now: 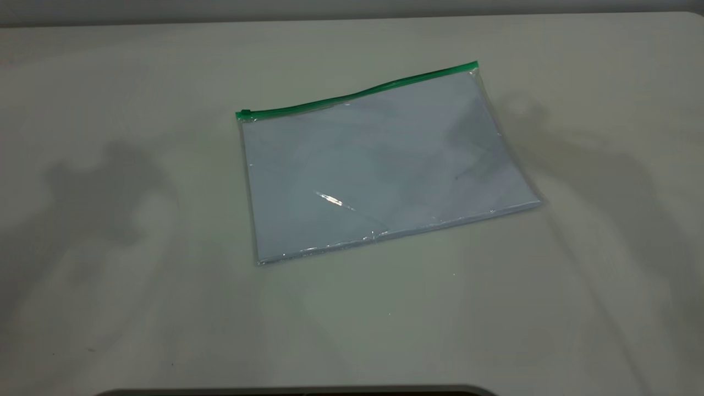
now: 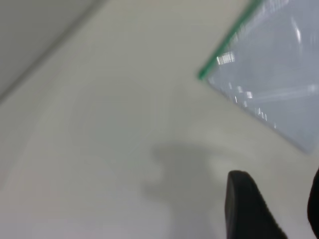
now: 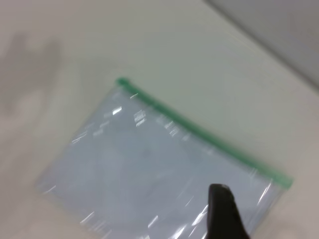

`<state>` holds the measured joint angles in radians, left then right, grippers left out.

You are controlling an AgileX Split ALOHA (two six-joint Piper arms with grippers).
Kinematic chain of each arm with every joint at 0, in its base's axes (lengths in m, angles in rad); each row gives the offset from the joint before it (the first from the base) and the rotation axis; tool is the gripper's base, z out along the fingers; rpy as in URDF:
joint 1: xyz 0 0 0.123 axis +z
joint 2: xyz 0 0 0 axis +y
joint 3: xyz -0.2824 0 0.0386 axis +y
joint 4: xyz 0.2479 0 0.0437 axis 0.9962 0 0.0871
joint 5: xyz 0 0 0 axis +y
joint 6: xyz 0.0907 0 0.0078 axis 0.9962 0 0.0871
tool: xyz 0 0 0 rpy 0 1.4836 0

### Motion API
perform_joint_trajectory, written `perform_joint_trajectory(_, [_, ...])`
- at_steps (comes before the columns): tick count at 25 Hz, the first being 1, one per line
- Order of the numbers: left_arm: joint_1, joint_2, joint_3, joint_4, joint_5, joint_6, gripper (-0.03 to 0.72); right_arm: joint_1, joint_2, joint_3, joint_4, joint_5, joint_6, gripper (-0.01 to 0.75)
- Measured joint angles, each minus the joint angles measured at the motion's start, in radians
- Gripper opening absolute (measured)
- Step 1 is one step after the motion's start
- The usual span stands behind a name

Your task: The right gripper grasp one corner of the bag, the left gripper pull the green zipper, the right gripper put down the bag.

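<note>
The bag (image 1: 379,165) lies flat on the table, a clear pouch with white sheets inside. The green zipper (image 1: 357,93) runs along its far edge, with the slider tab (image 1: 245,114) at the left end. Neither gripper shows in the exterior view. In the left wrist view my left gripper (image 2: 276,191) is open and empty over bare table, short of the bag (image 2: 279,64) and its green corner (image 2: 202,75). In the right wrist view my right gripper (image 3: 271,214) is open and empty above the bag (image 3: 149,169), near the corner (image 3: 284,181) where the zipper (image 3: 199,132) ends.
The pale table (image 1: 352,330) spreads on all sides of the bag. Arm shadows fall on it left (image 1: 110,181) and right (image 1: 528,126) of the bag. The table's far edge (image 1: 352,19) runs behind.
</note>
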<state>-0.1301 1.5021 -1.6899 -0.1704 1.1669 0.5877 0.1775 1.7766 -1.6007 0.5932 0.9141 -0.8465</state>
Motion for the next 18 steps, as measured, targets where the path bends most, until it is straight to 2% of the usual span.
perform_joint_trajectory(3, [0.000,-0.116,0.000,0.026,0.000,-0.096,0.369,0.000,-0.118,0.000,-0.074,0.226,0.160,0.442])
perform_joint_trajectory(5, [0.000,-0.186,0.009,0.048,0.000,-0.168,0.369,0.000,-0.181,0.006,-0.108,0.298,0.226,0.418])
perform_joint_trajectory(8, [0.000,-0.293,0.057,0.060,0.000,-0.241,0.369,0.000,-0.266,0.071,-0.132,0.311,0.326,0.392])
perform_joint_trajectory(11, [0.000,-0.389,0.177,0.064,0.000,-0.305,0.369,0.002,-0.361,0.213,-0.188,0.313,0.434,0.384])
perform_joint_trajectory(18, [0.000,-0.634,0.692,0.077,0.000,-0.412,0.370,0.002,-0.645,0.682,-0.355,0.315,0.575,0.384])
